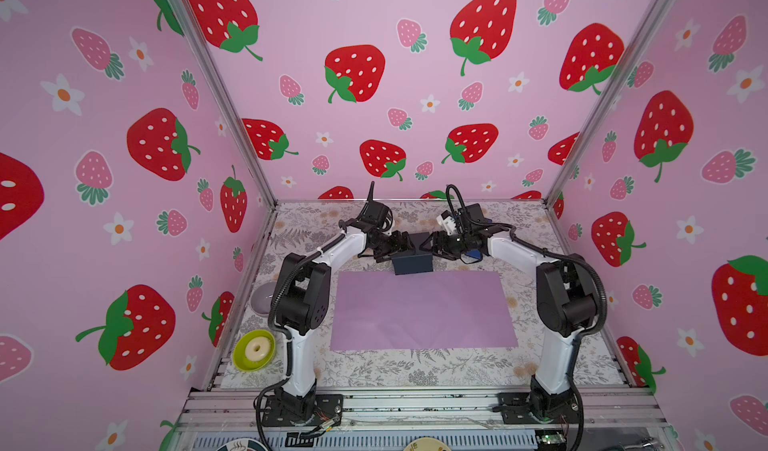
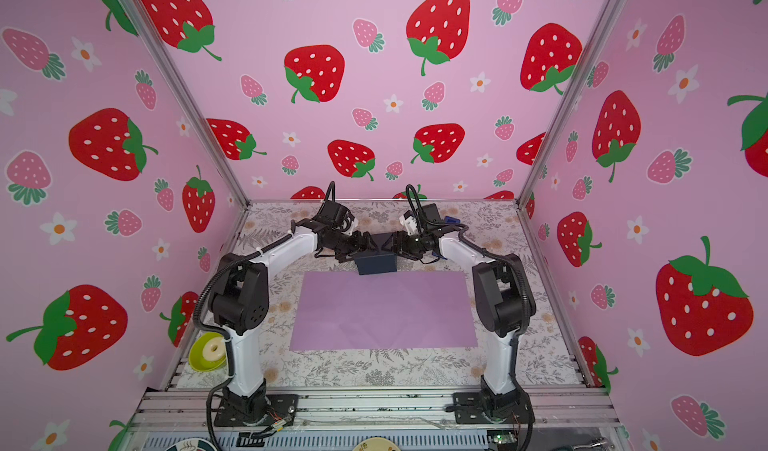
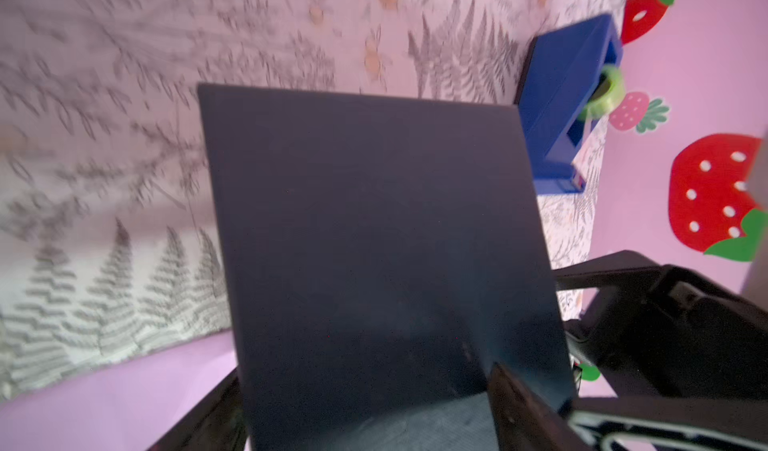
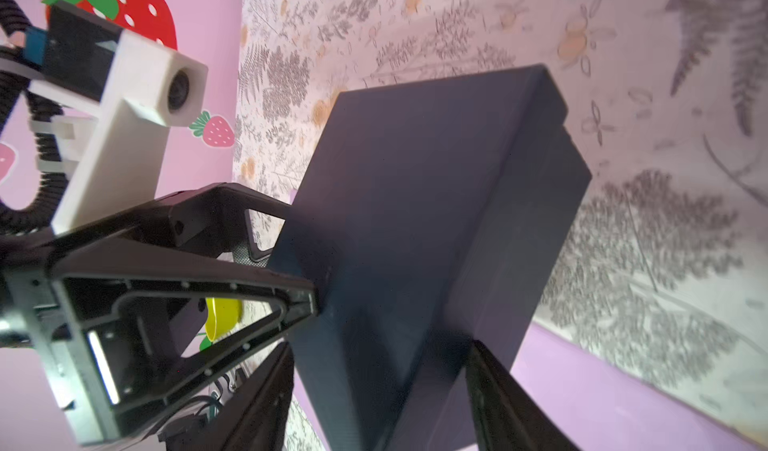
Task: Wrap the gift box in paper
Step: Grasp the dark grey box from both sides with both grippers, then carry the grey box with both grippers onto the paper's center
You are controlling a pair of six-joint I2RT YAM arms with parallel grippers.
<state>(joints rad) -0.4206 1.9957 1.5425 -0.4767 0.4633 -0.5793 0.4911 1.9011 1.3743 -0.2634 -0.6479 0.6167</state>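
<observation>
While both arms meet at the gift box, wrapping hasn't begun — the paper lies flat on the table, lilac face up, unfolded. Box sits level at the paper's far edge, barely over it; lifted or resting, can't tell. Left fingers spread wide, clamped across one end. Right fingers straddle the other end, partly open — grip unclear. Long axis seemingly runs arm to arm, along that edge. Still to do: centring, all folds.

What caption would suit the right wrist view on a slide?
The right jaws straddle the box; the left jaws grip its opposite end, near the paper.
</observation>
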